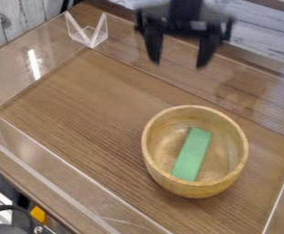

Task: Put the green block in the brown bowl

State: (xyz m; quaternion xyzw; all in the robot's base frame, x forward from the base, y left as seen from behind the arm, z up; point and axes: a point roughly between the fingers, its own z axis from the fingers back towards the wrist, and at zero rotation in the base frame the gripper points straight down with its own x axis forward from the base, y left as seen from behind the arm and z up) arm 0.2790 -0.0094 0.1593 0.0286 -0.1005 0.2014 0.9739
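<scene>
The green block (193, 154) lies flat inside the brown bowl (158, 167), slanted along the bowl's floor. The bowl stands on the wooden table at the lower right. My gripper (181, 48) hangs high above the table near the top edge of the picture, well clear of the bowl. Its two dark fingers (154, 46) point down and stand wide apart with nothing between them, so it is open. The image of the gripper is blurred by motion.
Clear plastic walls (35, 55) rim the wooden table (83, 101) on the left and front. A small clear triangular stand (87, 30) sits at the back left. Pale planks form the backdrop behind the arm.
</scene>
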